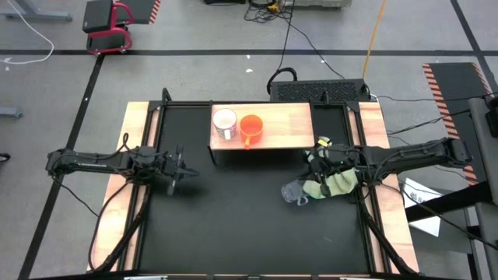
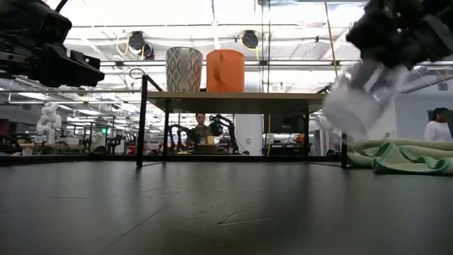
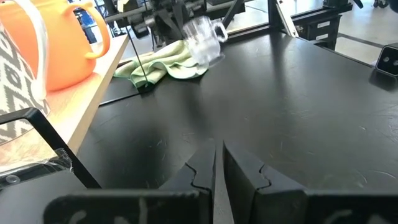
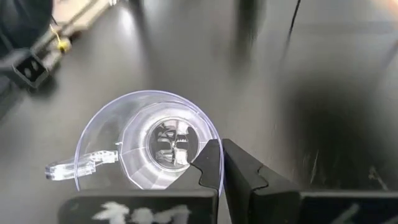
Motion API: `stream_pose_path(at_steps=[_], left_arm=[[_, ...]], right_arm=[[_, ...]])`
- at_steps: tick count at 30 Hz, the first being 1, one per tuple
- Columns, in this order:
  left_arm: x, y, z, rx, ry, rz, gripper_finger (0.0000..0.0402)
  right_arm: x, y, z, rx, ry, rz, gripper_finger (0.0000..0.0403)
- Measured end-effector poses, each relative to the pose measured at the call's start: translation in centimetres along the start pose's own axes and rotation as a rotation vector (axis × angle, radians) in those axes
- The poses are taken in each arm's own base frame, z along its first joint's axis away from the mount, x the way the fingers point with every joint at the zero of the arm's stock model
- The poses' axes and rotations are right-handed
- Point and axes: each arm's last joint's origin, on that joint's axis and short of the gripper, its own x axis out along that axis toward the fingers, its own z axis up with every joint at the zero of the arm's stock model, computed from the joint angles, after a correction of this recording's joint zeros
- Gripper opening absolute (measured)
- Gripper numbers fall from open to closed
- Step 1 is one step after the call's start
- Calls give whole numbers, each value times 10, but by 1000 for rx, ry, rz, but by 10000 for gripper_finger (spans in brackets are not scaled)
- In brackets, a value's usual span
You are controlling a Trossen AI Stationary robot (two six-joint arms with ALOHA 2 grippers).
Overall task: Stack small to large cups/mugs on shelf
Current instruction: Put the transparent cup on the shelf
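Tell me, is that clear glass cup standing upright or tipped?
Tipped. The right gripper, shut on its rim, holds the clear glass cup tilted in the air above the table, beside the green cloth.

A yellow-green cloth [image 1: 336, 183] lies crumpled on the black desk [image 1: 249, 225] near its right edge; in the low view the cloth [image 2: 403, 156] shows as folded green fabric at the right, and in the left wrist view it [image 3: 163, 62] spreads over the dark surface. Pale wooden side strips [image 1: 117, 210] border the desk on both sides. On the grey floor behind stands a red-framed stool with a black seat [image 1: 109, 23], and black cables [image 1: 299, 43] trail towards the desk. White papers [image 1: 424, 208] lie off to the right. Beyond the desk, the low view shows a person [image 2: 201, 127] seated far back and another person [image 2: 439, 126] at the right edge.
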Motion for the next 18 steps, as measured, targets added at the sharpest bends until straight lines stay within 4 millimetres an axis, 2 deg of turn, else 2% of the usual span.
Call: stream_pose_path(at_steps=[9,18], left_arm=[[0,0,0,1,0,1,33],[0,0,0,11,2,1,33]], right_arm=[[-16,5,52,-140,-144,17,0],[-43,-7,114,-128,-77,-96,0]])
